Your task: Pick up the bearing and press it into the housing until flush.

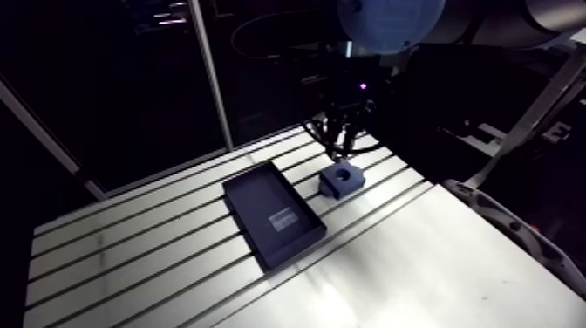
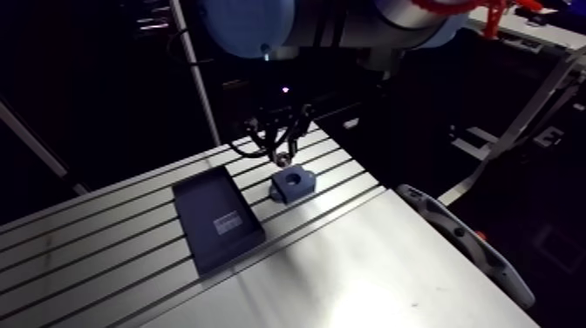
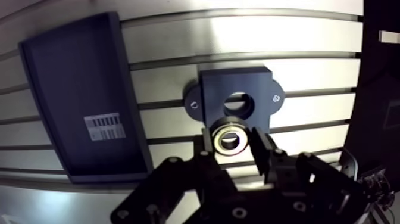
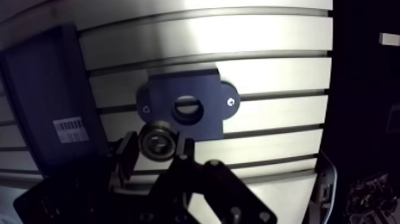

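1. The gripper [image 3: 233, 148] is clamped on the bearing [image 3: 231, 137], with a finger on each side of its outer ring; the bearing hangs near the housing [image 3: 233, 83], not yet in the bore.
2. The bearing is probably rigid steel: small, dense, smooth and likely slick; holding the outer ring suits it; a tilted entry could jam.
3. The housing rests on the table [image 3: 238, 36], beside a dark tray [image 3: 71, 65].

Silver bearing [image 3: 229, 138], dark-blue housing [image 3: 215, 90], black tray [image 3: 65, 83]
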Tool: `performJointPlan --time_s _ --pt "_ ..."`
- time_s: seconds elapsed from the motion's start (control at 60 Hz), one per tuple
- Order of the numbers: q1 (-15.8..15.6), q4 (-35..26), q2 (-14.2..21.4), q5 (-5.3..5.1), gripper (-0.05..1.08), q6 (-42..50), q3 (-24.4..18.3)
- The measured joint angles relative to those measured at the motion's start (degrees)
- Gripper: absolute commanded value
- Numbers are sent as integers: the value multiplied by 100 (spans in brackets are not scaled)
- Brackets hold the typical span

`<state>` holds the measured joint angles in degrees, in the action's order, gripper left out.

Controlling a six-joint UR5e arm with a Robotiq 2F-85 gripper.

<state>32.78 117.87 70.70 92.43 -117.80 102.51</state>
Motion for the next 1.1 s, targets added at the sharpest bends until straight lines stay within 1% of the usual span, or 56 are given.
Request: performJointPlan --time_s 0.317,0.683,0.967,1.1 --pt "154 112 -4 -13 68 -118 90" --pt "174 310 -68 -11 68 -163 128" --pt "180 352 -173 -10 68 -124 149" --pt "181 473 -232 -6 68 -114 172"
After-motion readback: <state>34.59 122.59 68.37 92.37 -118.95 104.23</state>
